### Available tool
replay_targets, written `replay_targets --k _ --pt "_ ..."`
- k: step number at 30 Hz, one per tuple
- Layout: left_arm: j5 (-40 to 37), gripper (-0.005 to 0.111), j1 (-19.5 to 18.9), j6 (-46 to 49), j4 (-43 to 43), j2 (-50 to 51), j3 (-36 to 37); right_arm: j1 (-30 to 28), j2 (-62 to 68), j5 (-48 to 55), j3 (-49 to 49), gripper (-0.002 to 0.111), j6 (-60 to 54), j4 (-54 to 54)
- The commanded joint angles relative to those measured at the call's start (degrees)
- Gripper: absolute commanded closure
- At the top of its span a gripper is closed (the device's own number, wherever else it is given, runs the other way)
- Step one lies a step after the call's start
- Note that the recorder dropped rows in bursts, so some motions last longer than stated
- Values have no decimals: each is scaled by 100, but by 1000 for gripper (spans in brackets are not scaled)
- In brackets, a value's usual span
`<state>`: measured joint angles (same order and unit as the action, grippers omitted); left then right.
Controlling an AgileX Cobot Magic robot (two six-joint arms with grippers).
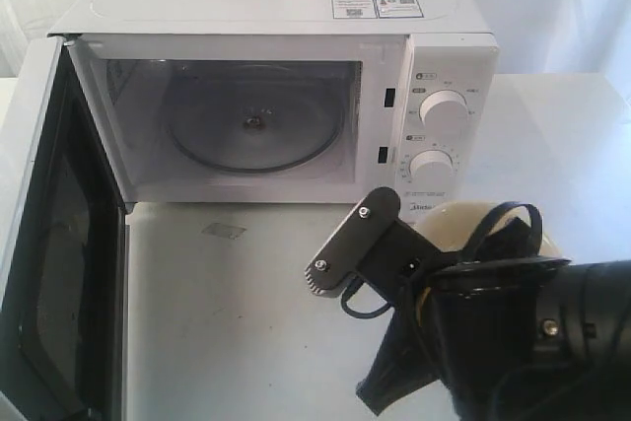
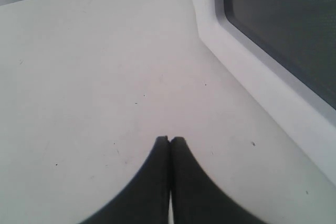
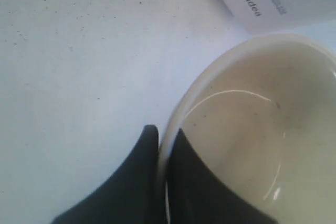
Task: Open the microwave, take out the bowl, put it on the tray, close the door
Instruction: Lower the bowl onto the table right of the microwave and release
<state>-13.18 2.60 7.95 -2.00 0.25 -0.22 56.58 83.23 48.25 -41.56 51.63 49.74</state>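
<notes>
Pinches the bowl (image 3: 252, 129) by the rim in the right hand (image 3: 164, 132), outside the microwave (image 1: 266, 7), toward the right edge of the table (image 1: 246, 322), for carrying. Holds the left hand (image 2: 169, 140) together, empty, by the open door (image 1: 49, 273).

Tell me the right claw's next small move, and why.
Probably carry the bowl, pinched at its rim by the right claw, away toward the tray, which no view shows. The bowl is already outside the microwave, whose turntable is bare and whose door stands open.
</notes>
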Motion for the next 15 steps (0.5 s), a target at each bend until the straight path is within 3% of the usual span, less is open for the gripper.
replay_targets --k 1,8,15 --pt "-12 107 5 -30 -45 -25 22 -641 -160 -991 354 108 128 -116" --pt "-12 107 5 -30 -45 -25 22 -1694 -160 -2156 418 108 116 -197" --pt "-12 107 5 -30 -45 -25 22 -2191 -160 -2477 418 108 61 -341"
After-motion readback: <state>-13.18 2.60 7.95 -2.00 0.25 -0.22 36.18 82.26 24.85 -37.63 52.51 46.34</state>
